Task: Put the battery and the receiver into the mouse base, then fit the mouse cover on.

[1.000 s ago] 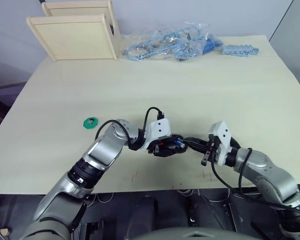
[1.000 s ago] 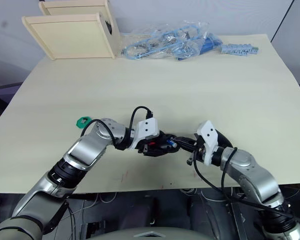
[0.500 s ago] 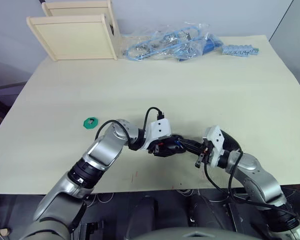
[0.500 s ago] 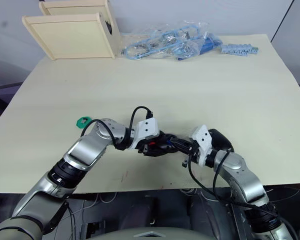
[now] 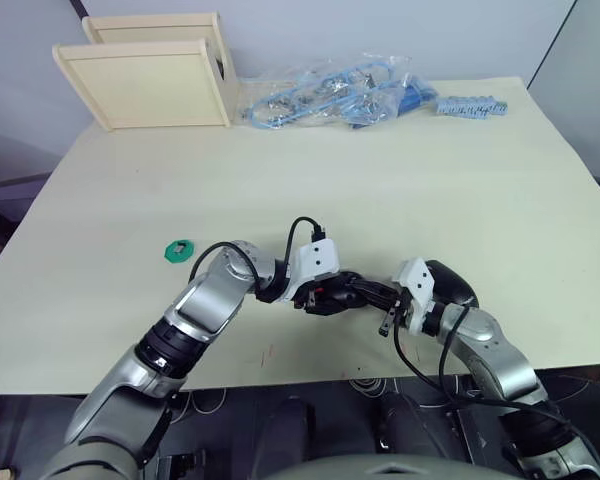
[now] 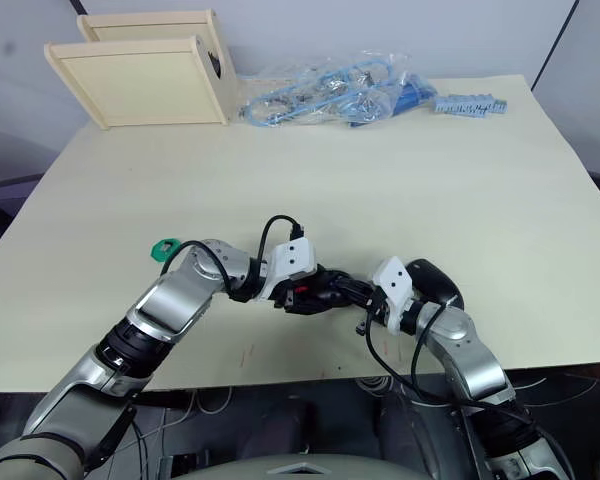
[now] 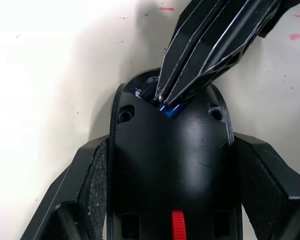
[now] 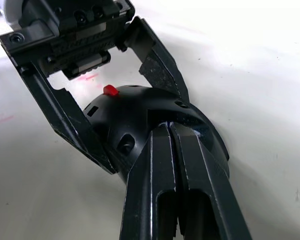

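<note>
You had the left gripper [image 7: 167, 200] clamped across the base [image 7: 170, 165], one finger on each flank, near the table's [image 5: 400, 180] front edge. That grip looked meant to keep the shell from sliding while the other arm worked at its open end.

The right gripper [image 8: 169, 131] came in from the opposite side with its fingers pressed almost together, tips pushed into the base's hollow. Right at those tips a sliver of blue showed, most likely the battery [image 7: 170, 108], lying inside the shell under the edge of its body. Whether the fingers pinched it or only pushed on it, you could not tell; the narrow closed tips would suit nudging it down into its bay.

The base lay with its open top side up, a red part and the hollow both facing the left wrist camera. Even so, the right gripper reached in flat along the table.

A rounded black shape [image 5: 450, 283] sat just behind the right wrist, possibly the cover, waiting within reach. The receiver you could not pick out. A green disc [image 5: 179, 249] lay well off to the left, and the wooden boxes [image 5: 145, 75] and bag of blue parts [image 5: 330, 90] stayed far back, out of the work.
</note>
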Robot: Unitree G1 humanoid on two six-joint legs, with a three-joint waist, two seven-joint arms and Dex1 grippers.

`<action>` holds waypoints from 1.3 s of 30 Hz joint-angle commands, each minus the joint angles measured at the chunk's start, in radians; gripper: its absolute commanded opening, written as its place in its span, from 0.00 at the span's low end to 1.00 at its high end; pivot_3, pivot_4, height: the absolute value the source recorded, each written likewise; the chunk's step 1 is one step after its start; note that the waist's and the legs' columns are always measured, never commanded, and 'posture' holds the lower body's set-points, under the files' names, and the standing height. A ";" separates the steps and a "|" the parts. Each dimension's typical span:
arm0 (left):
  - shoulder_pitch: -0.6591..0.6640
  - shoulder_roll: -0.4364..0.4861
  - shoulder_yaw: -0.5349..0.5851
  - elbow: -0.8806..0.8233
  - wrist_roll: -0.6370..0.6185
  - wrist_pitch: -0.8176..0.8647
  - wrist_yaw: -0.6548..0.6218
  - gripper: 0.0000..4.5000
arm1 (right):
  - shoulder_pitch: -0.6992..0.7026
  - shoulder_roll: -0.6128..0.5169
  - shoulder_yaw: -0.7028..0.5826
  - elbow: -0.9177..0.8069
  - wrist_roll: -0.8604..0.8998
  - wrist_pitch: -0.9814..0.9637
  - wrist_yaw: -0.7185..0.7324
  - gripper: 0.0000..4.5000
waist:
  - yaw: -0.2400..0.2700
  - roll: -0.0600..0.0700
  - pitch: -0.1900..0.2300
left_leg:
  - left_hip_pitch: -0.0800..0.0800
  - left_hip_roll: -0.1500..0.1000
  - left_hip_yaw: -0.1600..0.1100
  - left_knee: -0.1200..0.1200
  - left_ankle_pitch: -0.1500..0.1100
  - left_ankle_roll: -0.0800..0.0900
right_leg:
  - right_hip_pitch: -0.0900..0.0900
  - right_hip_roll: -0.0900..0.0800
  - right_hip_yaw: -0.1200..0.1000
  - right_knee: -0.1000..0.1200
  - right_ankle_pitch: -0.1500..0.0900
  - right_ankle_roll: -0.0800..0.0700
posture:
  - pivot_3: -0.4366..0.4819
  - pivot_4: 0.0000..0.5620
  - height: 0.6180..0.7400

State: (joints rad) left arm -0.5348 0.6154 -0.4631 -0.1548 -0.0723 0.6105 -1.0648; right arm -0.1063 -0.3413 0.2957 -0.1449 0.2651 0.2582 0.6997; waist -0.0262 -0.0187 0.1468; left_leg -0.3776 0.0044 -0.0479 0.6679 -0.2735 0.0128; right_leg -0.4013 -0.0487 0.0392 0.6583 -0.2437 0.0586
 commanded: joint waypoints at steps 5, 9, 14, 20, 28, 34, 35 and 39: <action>0.016 -0.016 0.012 0.000 -0.025 0.023 -0.005 0.65 | 0.045 -0.086 -0.078 -0.130 0.071 0.047 0.069 0.01 | 0.007 0.002 0.001 | -0.002 0.000 0.000 0.000 0.000 0.000 | 0.000 -0.001 -0.001 -0.001 0.000 0.000 | 0.48 0.27 1.00; 0.014 -0.007 0.005 0.009 -0.018 0.007 -0.015 0.65 | 0.088 -0.140 -0.146 -0.260 0.152 0.060 0.108 0.01 | 0.008 0.004 0.004 | -0.003 -0.001 0.000 0.000 0.000 0.000 | -0.002 -0.001 -0.001 -0.001 0.000 0.001 | 0.48 0.27 1.00; 0.015 -0.008 0.008 0.011 -0.019 0.006 -0.013 0.65 | 0.155 -0.200 -0.218 -0.338 0.189 0.049 0.135 0.01 | 0.010 0.003 0.004 | -0.004 -0.001 -0.001 0.000 0.000 0.000 | -0.002 -0.001 -0.001 -0.001 0.000 0.001 | 0.48 0.27 1.00; 0.019 -0.002 0.011 0.015 -0.023 -0.010 -0.016 0.65 | 0.274 -0.273 -0.350 -0.384 0.267 0.049 0.179 0.13 | 0.010 0.003 0.005 | -0.004 -0.001 0.000 0.000 0.000 0.000 | -0.002 -0.001 -0.001 -0.001 0.000 0.001 | 0.48 0.27 1.00; 0.035 0.008 0.024 0.006 -0.030 -0.030 -0.020 0.65 | 0.523 -0.327 -0.612 -0.385 0.334 -0.069 0.316 0.82 | 0.010 0.003 0.005 | -0.004 0.000 0.001 0.000 0.000 0.000 | -0.002 -0.001 0.000 -0.001 0.000 0.001 | 0.48 0.27 1.00; 0.043 0.009 0.033 0.003 -0.037 -0.038 -0.022 0.65 | 0.648 -0.335 -0.719 -0.353 0.366 -0.128 0.423 0.99 | 0.006 0.003 0.005 | -0.003 0.000 0.002 0.000 0.000 0.001 | -0.002 0.000 0.001 -0.001 0.000 0.001 | 0.48 0.27 1.00; 0.043 0.009 0.034 0.004 -0.038 -0.042 -0.022 0.65 | 0.657 -0.333 -0.730 -0.346 0.372 -0.133 0.435 0.99 | 0.007 0.003 0.005 | -0.003 0.000 0.002 0.000 0.000 0.001 | -0.002 0.000 0.001 -0.001 0.000 0.001 | 0.48 0.27 1.00; 0.042 0.009 0.037 0.011 -0.041 -0.049 -0.022 0.65 | 0.681 -0.327 -0.753 -0.331 0.388 -0.140 0.464 0.99 | 0.009 0.003 0.005 | -0.003 0.000 0.002 0.000 0.000 0.001 | -0.002 0.000 0.001 -0.001 0.000 0.001 | 0.48 0.27 1.00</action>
State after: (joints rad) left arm -0.5068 0.6123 -0.4330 -0.1457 -0.1111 0.5593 -1.0735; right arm 0.5616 -0.6694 -0.4234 -0.4700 0.6291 0.1375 1.1464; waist -0.0171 -0.0158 0.1516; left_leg -0.3808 0.0047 -0.0460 0.6678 -0.2739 0.0134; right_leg -0.4034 -0.0491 0.0401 0.6572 -0.2441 0.0593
